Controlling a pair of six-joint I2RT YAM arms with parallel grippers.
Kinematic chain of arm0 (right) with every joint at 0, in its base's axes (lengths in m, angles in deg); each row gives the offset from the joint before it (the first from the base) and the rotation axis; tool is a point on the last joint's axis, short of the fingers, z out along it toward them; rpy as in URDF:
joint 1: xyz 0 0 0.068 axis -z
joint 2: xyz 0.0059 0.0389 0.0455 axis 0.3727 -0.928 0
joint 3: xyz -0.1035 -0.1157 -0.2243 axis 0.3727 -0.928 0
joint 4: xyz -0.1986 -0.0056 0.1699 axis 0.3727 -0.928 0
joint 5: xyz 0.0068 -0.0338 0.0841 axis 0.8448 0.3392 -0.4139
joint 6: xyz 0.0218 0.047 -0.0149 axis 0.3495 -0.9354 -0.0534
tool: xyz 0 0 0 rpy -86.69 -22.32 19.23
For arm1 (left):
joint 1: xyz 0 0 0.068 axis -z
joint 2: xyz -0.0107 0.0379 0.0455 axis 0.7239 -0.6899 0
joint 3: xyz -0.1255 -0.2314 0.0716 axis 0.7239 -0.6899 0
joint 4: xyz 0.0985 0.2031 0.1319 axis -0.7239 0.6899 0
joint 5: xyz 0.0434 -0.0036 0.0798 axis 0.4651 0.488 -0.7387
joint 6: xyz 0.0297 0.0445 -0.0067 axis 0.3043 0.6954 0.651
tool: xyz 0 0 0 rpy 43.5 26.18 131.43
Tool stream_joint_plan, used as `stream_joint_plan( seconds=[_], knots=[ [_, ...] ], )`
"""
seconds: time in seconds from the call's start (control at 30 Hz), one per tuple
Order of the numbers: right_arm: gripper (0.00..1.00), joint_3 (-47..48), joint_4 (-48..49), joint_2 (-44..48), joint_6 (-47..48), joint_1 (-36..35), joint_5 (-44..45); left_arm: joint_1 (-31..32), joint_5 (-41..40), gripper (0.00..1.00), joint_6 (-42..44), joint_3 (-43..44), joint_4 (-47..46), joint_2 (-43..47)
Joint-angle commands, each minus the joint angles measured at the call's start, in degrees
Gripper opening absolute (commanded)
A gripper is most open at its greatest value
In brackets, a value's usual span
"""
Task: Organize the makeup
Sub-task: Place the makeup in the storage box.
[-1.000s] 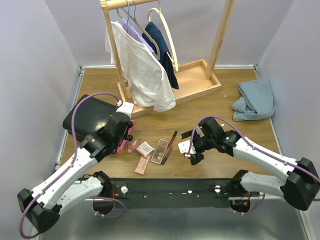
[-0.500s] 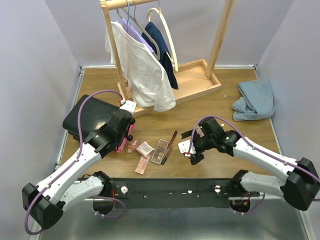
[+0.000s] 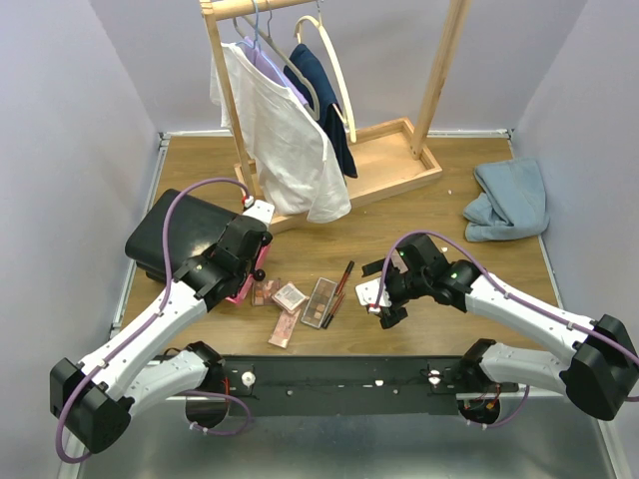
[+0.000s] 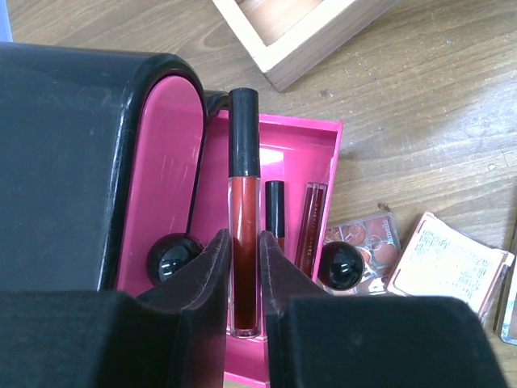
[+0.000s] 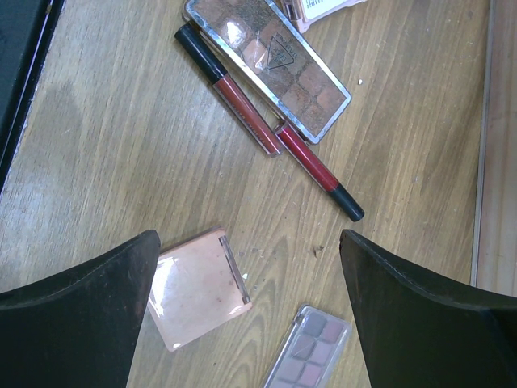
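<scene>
A wood-grain surface [image 3: 419,215] carries everything, and the black case [image 3: 180,232] at its left side serves as the landmark. Behind the case and to its right stands a pale wooden clothes rack [image 3: 394,160] with a white shirt [image 3: 285,140] on a hanger. A crumpled blue cloth [image 3: 509,200] lies far to the right of the case. The case is smooth, matte and round-cornered, and a glossy pink drawer [image 4: 311,162] stands pulled out of its right side, with a round black knob [image 4: 341,265] at the drawer's front. The left gripper [image 4: 245,250] hangs over that drawer, its padded black fingers pinching a slim dark-red tube [image 4: 244,210] with a black cap. Two shorter tubes [image 4: 275,214] lie inside the drawer beside it. The rest of the makeup lies on the surface to the right of the case. A peach box [image 4: 448,263] there has fine print too small to read. Further right is a long mirror-edged brown palette [image 5: 271,69] bearing a triangular mark whose lettering cannot be read. Two red tubes [image 5: 226,89] lie alongside it. The right gripper [image 5: 249,242] hovers well right of the case with its fingers spread wide, above a square peach compact [image 5: 198,287] and a small mauve palette [image 5: 307,356].
</scene>
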Motion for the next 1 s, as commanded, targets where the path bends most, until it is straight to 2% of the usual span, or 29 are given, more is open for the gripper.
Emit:
stream_joint_plan(
  seconds=[0.0, 0.33, 0.57, 0.77, 0.8, 0.87, 0.9, 0.97],
  knots=[
    [1.0, -0.88, 1.02, -0.04, -0.36, 0.44, 0.84, -0.31, -1.67, 0.27, 0.42, -0.21, -1.21, -0.19],
    [1.0, -0.79, 1.1, -0.13, -0.45, 0.53, 0.75, -0.48, -1.94, 0.37, 0.07, -0.38, -1.21, 0.34],
    [1.0, -0.79, 0.93, -0.39, -0.63, 0.62, 0.4, -0.39, -0.63, 0.38, -0.81, -0.38, -1.38, 1.48],
    [1.0, -0.62, 0.31, -2.14, -0.28, 0.62, -1.62, -0.48, 4.3, 0.57, -2.65, -1.0, -3.93, 7.54],
    [1.0, -0.45, 0.05, -2.5, -0.19, 0.62, -2.15, -0.4, 5.52, 0.64, -3.09, -1.08, -4.63, 9.55],
    [1.0, -0.36, -0.48, -3.37, 0.25, 0.62, -3.11, -0.4, 6.76, 0.71, -4.32, -1.17, -5.34, 11.49],
    [1.0, -0.36, -0.57, -3.55, 0.25, 0.62, -3.47, -0.39, 7.63, 0.78, -4.76, -1.35, -6.04, 13.33],
    [1.0, -0.27, -0.57, -3.99, 0.25, 0.62, -4.25, -0.39, 11.41, 0.84, -6.08, -1.87, -7.27, 15.01]
  ],
)
